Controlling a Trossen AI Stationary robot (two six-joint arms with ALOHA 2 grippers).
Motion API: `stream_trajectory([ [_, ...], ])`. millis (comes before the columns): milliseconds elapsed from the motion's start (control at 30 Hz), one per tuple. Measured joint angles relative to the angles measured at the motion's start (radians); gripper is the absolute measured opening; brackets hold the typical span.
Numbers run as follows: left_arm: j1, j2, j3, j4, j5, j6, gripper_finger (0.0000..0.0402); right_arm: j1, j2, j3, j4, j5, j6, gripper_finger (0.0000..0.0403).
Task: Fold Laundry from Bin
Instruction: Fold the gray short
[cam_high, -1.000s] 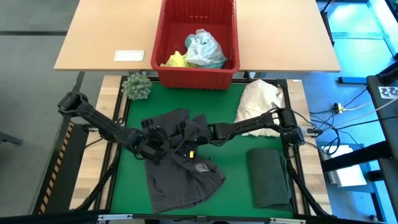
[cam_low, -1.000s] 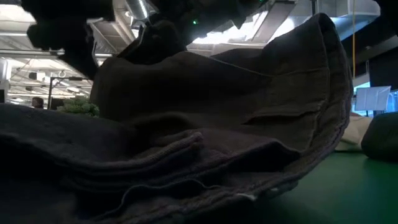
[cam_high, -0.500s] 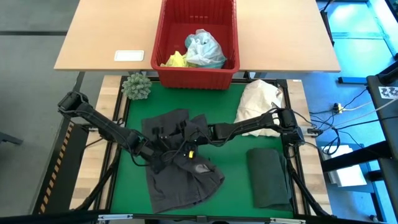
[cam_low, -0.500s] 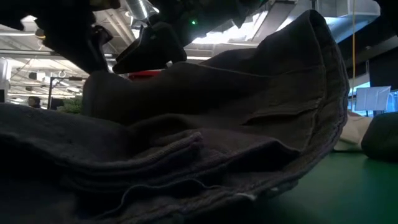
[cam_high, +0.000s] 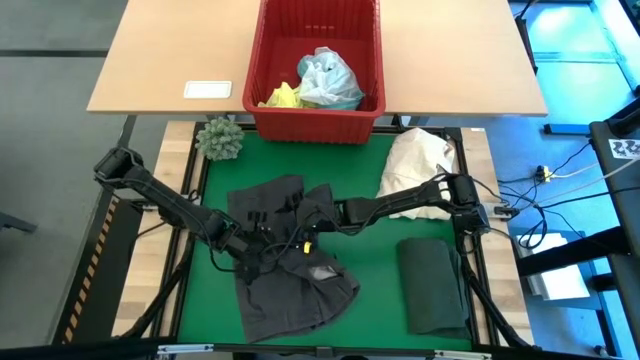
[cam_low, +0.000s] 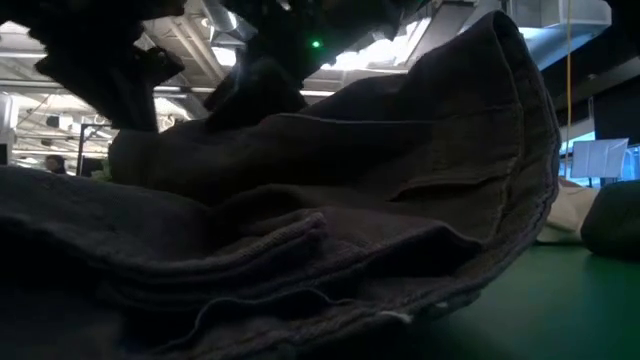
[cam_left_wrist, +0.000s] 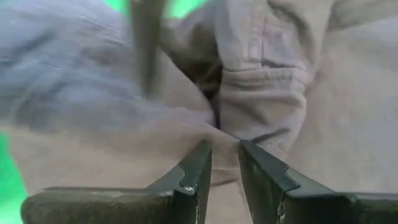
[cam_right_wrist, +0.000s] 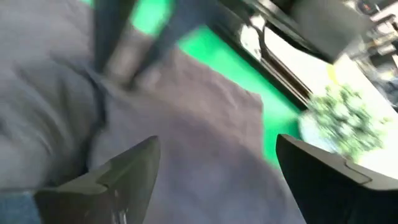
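high view: the grey garment (cam_high: 292, 270) lies rumpled on the green mat (cam_high: 380, 270), near of the red bin (cam_high: 318, 120), which holds the yellow (cam_high: 281, 97) and turquoise laundry (cam_high: 328, 78). a folded dark green garment (cam_high: 433, 285) sits right. the left gripper (cam_high: 252, 250) and right gripper (cam_high: 305, 213) meet over the grey cloth.

low view: grey folds fill the foreground, one flap raised high.

left wrist view: the left fingers (cam_left_wrist: 198, 171) stand nearly closed, a thin fold seemingly pinched between them.

right wrist view: the right fingers (cam_right_wrist: 127, 171) are spread wide, holding nothing.

risk, as i judge it: so thin a pinch may slip, or the close arms may tangle.
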Motion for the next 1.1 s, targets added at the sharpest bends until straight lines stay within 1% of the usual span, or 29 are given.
stream_trajectory([
  [100,0.000,0.006,-0.028,-0.002,0.024,-0.027,0.0080,0.001,-0.036,0.000,-0.059,0.047,0.010,0.0319],
  [200,0.001,0.007,-0.072,-0.002,0.033,-0.059,0.0080,0.008,-0.080,0.000,-0.133,0.057,0.067,0.0319],
  [267,0.001,0.007,-0.098,0.001,0.037,-0.084,0.0080,0.019,-0.112,0.000,-0.203,0.082,0.110,0.0319],
  [433,0.001,0.007,-0.138,-0.001,0.046,-0.130,0.0080,0.063,-0.199,0.000,-0.442,0.194,0.209,0.0319],
  [500,0.001,0.007,-0.141,-0.002,0.045,-0.131,0.0080,0.084,-0.229,0.000,-0.545,0.220,0.277,0.0319],
  [633,0.001,0.007,-0.141,0.000,0.044,-0.134,0.0080,0.126,-0.280,0.000,-0.725,0.224,0.446,0.0319],
  [767,0.001,0.007,-0.141,0.001,0.037,-0.137,0.0080,0.170,-0.315,0.000,-0.869,0.224,0.625,0.0319],
  [867,0.001,0.007,-0.141,0.001,0.033,-0.137,0.0080,0.207,-0.327,-0.015,-0.919,0.230,0.718,0.0319],
  [967,0.001,0.007,-0.141,0.001,0.033,-0.137,0.0080,0.243,-0.339,-0.061,-0.921,0.235,0.768,0.0319],
  [1100,0.001,0.007,-0.141,0.001,0.033,-0.137,0.0080,0.278,-0.367,-0.138,-0.909,0.271,0.854,0.0319],
])
